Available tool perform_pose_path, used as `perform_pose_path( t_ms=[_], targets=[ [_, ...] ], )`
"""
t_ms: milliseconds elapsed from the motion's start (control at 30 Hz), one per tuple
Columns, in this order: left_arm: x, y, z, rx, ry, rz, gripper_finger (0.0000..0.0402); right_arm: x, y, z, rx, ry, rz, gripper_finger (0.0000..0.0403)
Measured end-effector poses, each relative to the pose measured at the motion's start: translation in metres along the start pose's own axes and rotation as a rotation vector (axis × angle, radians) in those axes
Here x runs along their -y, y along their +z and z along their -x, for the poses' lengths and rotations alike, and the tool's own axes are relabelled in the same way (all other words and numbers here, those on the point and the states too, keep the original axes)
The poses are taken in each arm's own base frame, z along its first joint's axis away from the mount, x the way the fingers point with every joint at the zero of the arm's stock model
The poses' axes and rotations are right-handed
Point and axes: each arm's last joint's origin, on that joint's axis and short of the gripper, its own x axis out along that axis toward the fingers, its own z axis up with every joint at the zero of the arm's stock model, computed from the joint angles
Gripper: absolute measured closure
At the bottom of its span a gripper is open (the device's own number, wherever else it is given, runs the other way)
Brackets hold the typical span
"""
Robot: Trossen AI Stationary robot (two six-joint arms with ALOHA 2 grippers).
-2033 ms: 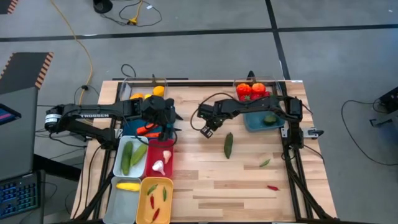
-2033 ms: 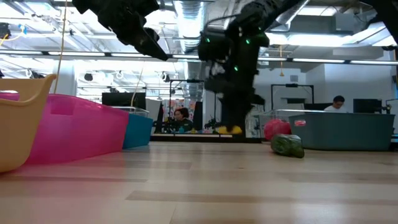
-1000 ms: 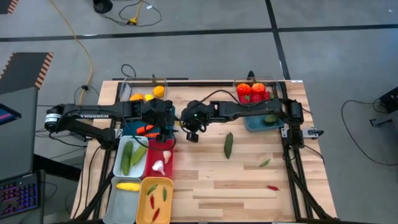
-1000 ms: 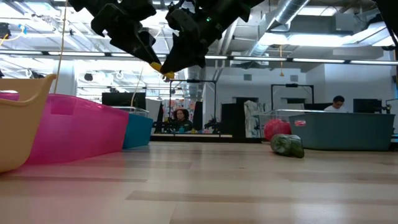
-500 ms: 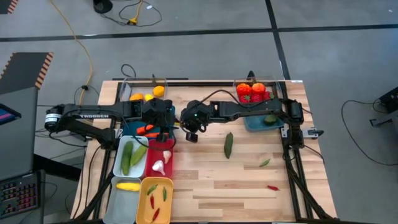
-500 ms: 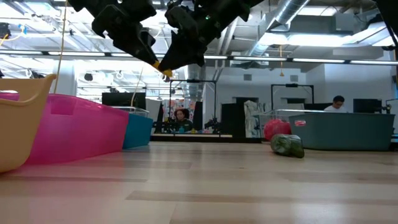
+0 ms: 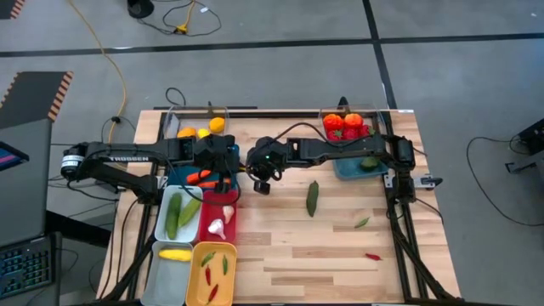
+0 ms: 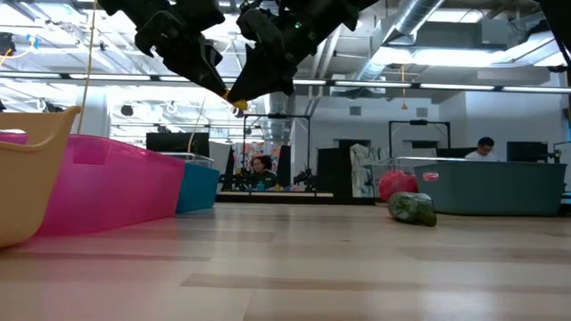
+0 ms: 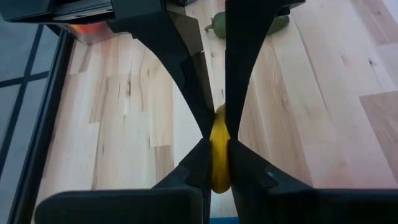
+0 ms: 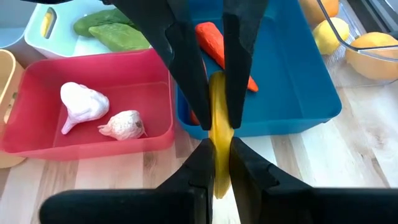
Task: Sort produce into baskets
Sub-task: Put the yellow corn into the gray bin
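Squash piece (image 9: 219, 154), small and yellow, hangs in mid-air above the table's far-left area, just beside the blue basket (image 10: 298, 93). Left gripper (image 9: 214, 146) and right gripper (image 10: 217, 146) both pinch it, fingers clamped narrow. Risk: two grips on one slim toy. If the arms part before one lets go, it could twist free and drop onto the table (image 7: 340, 246), or into the red basket (image 10: 37, 118) beside the garlic (image 10: 81, 102).

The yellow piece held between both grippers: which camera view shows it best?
The right wrist view: the yellow piece fills the middle, pinched by both grippers. The left wrist view shows less of it; the low view only a speck; the high view barely shows it.
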Motion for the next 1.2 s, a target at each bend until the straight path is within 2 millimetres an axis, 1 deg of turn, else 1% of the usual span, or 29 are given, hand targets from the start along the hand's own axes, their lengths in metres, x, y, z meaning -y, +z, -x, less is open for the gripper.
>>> perform_pose_path(
  t_ms=[200, 300, 400, 600, 700, 800, 967, 1033, 1200],
  targets=[
    [0.0, 0.0, 0.0, 0.0, 0.001, 0.0, 0.037, 0.0, 0.0, 0.0, 0.001, 0.0, 0.0, 0.0332],
    [0.0, 0.0, 0.0, -0.001, 0.001, 0.0, 0.037, 0.0, 0.0, 0.0, 0.004, 0.001, -0.003, 0.0317],
    [0.0, 0.0, 0.0, -0.001, 0.002, 0.0, 0.037, 0.0, 0.001, 0.0, 0.015, 0.001, -0.005, 0.0289],
    [0.0, 0.0, 0.0, -0.003, 0.001, 0.001, 0.037, 0.0, 0.002, 0.0, 0.016, 0.002, -0.031, 0.0216],
    [0.0, -0.001, 0.002, -0.03, -0.008, 0.002, 0.037, 0.0, 0.001, 0.0, 0.009, 0.002, -0.044, 0.0193],
    [0.0, 0.002, 0.01, -0.088, -0.03, 0.017, 0.037, 0.0, 0.0, 0.006, -0.014, 0.001, -0.044, 0.0182],
    [-0.001, 0.01, 0.03, -0.182, -0.093, 0.072, 0.037, -0.001, 0.003, 0.021, -0.03, 0.0, -0.037, 0.018],
    [0.002, 0.012, 0.039, -0.212, -0.168, 0.089, 0.037, 0.0, 0.002, 0.025, -0.052, -0.001, -0.037, 0.018],
    [0.017, 0.015, 0.059, -0.297, -0.427, 0.156, 0.037, 0.0, 0.0, 0.025, -0.076, -0.003, -0.037, 0.018]
  ],
)
